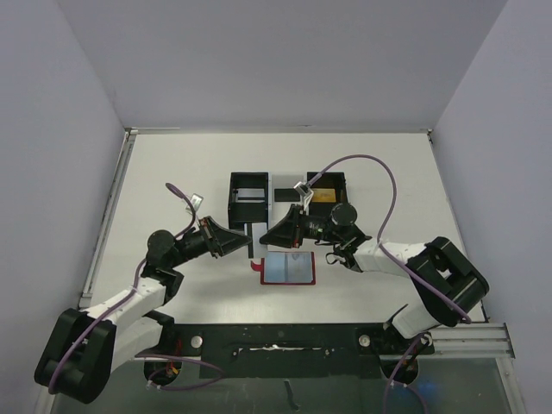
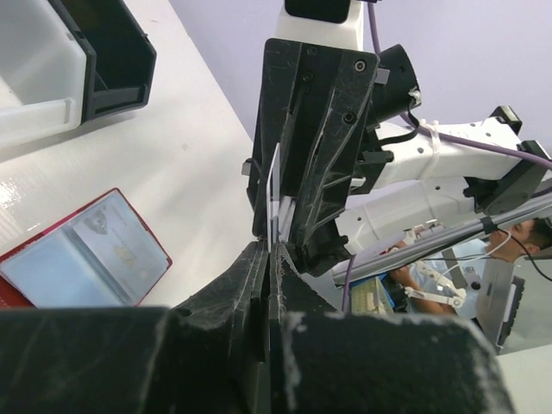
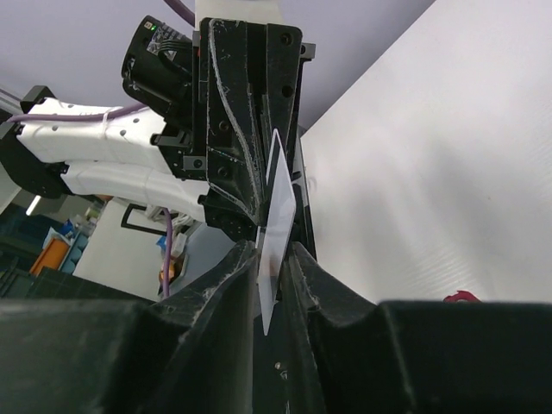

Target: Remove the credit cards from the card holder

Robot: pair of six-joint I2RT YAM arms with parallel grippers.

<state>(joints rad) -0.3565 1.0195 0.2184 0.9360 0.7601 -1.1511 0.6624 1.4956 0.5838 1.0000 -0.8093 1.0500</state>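
The card holder (image 1: pixel 288 269) lies open on the table, red-edged with a light blue-grey lining and a red tab at its left; it also shows in the left wrist view (image 2: pixel 86 254). A pale grey-white credit card (image 3: pixel 278 207) stands on edge in the air between my two grippers, which meet tip to tip above and behind the holder. My right gripper (image 3: pixel 276 250) is closing on one end of it. My left gripper (image 2: pixel 272 252) is shut on the card's thin edge (image 2: pixel 275 194) from the other side. In the top view the left gripper (image 1: pixel 248 241) and right gripper (image 1: pixel 266 238) almost touch.
A black-and-white three-part tray (image 1: pixel 285 194) stands behind the grippers; its right bin holds a gold card (image 1: pixel 326 196), and its left bin (image 2: pixel 52 78) is black inside. White table all round, walled on three sides.
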